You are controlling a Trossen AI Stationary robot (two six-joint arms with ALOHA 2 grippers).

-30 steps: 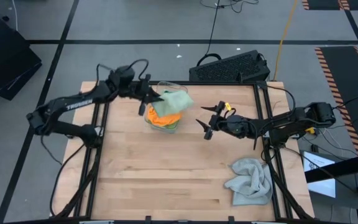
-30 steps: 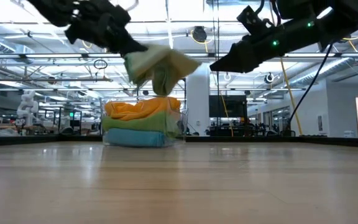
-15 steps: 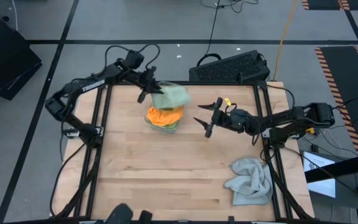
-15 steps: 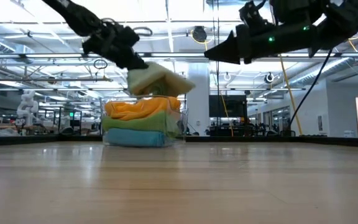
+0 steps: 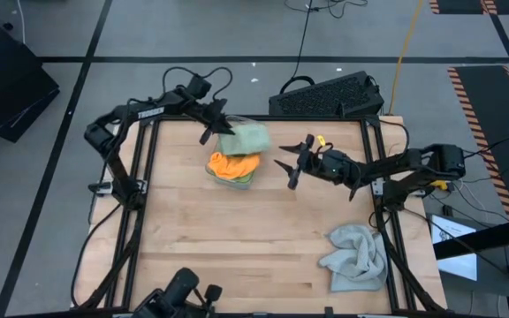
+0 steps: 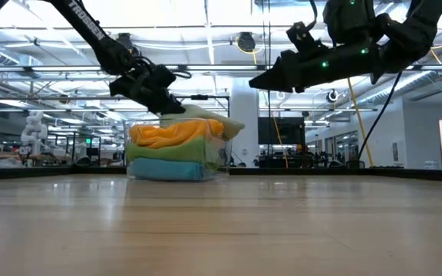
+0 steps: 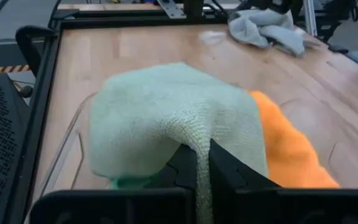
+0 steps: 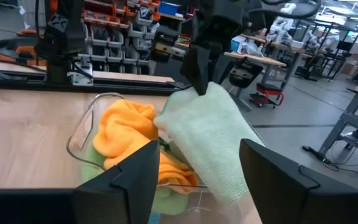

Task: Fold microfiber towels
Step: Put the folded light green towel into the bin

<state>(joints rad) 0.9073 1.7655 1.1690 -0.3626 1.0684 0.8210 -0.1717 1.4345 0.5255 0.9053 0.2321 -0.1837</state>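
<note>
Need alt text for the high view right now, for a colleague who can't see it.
The left gripper holds a sage towel over a clear bin of folded towels, orange on top. The right gripper hovers open beside it; a grey towel lies crumpled near the table's corner.

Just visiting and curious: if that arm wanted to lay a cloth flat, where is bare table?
The wide wooden stretch in front of the clear bin, left of the grey towel, is bare. Around the bin it is crowded: the left fingers pinch the sage towel, and the open right fingers hover beside.

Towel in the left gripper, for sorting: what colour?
Sage green towel, clearest in left wrist view.
</note>
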